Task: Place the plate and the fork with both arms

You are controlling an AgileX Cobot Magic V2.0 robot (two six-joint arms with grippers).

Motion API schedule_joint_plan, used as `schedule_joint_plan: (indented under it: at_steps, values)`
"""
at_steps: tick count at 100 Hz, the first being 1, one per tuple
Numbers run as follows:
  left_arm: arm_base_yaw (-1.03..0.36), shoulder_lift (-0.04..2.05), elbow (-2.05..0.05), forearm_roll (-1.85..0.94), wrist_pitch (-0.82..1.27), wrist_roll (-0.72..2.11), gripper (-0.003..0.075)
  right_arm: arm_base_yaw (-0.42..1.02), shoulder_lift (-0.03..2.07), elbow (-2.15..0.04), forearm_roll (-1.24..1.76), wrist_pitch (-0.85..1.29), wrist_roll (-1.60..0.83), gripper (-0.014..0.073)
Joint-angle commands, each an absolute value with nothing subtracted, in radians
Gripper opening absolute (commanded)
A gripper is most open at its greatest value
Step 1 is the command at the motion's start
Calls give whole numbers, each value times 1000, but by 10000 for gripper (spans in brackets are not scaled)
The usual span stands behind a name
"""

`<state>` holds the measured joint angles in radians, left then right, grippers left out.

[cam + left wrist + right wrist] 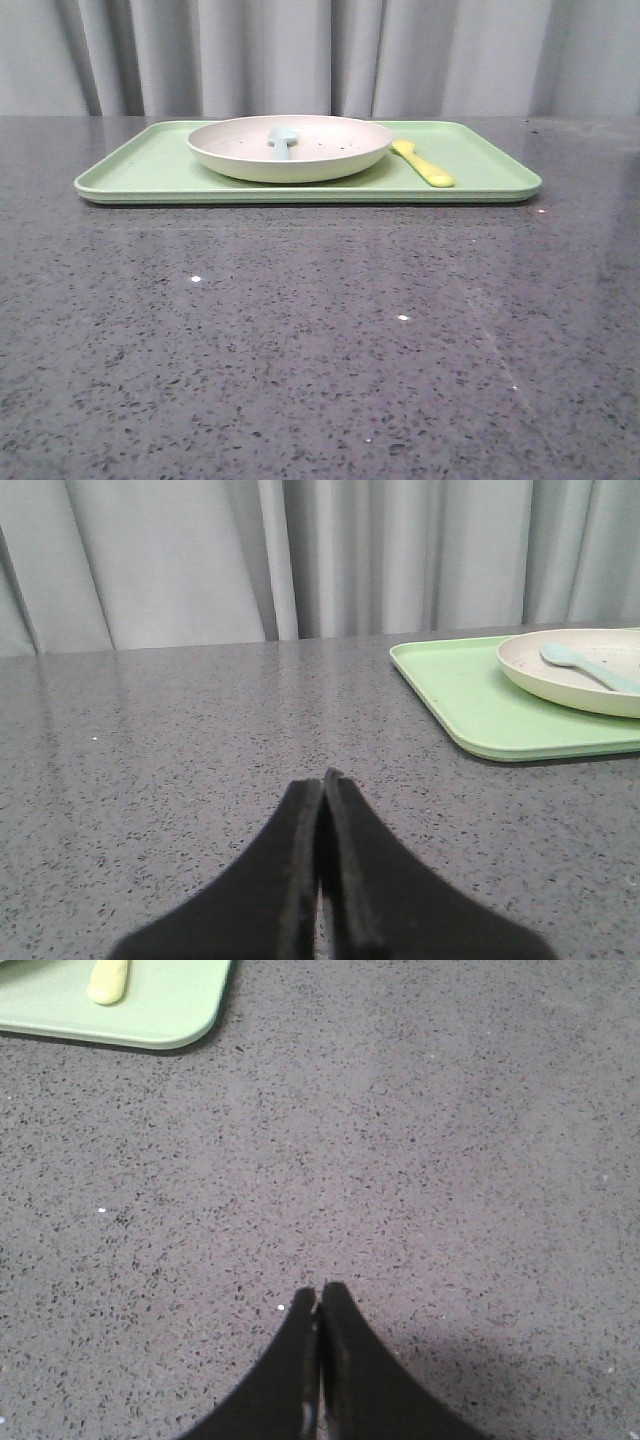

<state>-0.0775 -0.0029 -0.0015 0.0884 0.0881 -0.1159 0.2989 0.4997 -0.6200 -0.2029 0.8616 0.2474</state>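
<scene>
— Where's your fork [422, 163]?
— On the tray [150, 170] beside the plate [290, 146], handle toward you, well ahead of your right gripper [319, 1300]. Both it and the left gripper [322, 785] are closed, empty.

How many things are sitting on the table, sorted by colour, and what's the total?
Green: 1, the tray
Off-white: 1, the plate on the tray
Pale blue: 1, the spoon in the plate
Yellow: 1, the fork on the tray beside the plate
Total: 4
</scene>
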Motion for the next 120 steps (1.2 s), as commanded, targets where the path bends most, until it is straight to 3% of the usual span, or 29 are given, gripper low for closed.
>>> schedule_joint_plan:
  at_steps: [1, 74, 99, 120]
  values:
    - [-83, -35, 13, 89, 0, -114, -20, 294, 501, -642, -222, 808, 248, -69]
    - [-83, -35, 13, 89, 0, -114, -20, 294, 489, -590, -222, 789, 245, -69]
    - [-83, -35, 13, 89, 0, -114, -20, 287, 353, -390, -219, 412, 230, -69]
    - [-83, -35, 13, 89, 0, -114, -20, 180, 197, -224, -141, 192, 217, -69]
